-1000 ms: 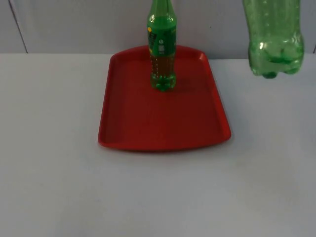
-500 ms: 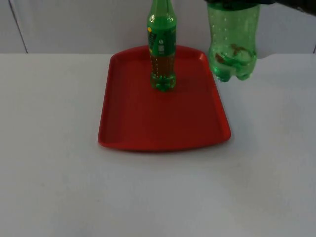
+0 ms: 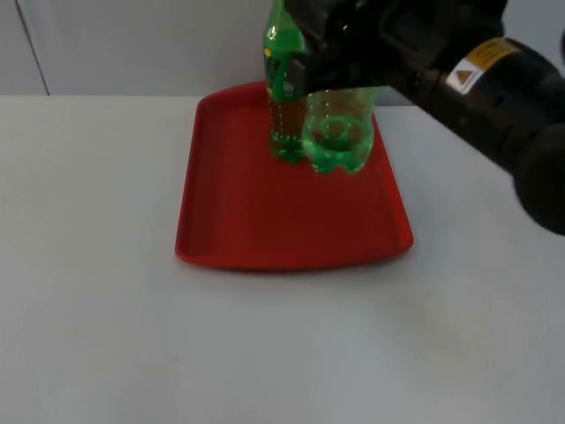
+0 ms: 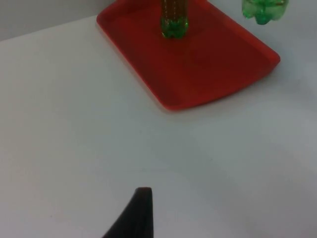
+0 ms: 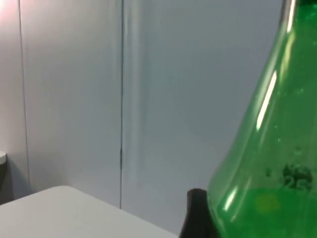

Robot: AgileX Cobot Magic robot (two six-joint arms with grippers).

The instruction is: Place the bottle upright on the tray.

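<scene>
Top view: right claw (image 3: 340,53) grips green bottle (image 3: 337,132) above red tray (image 3: 265,221).

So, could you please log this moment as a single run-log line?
right gripper: holds clear green plastic bottle upright above red plastic tray | labelled green bottle: standing on tray | left gripper: waiting

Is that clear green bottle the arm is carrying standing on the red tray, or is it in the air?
In the air, upright: the clear green bottle hangs from the right gripper above the red tray.
</scene>
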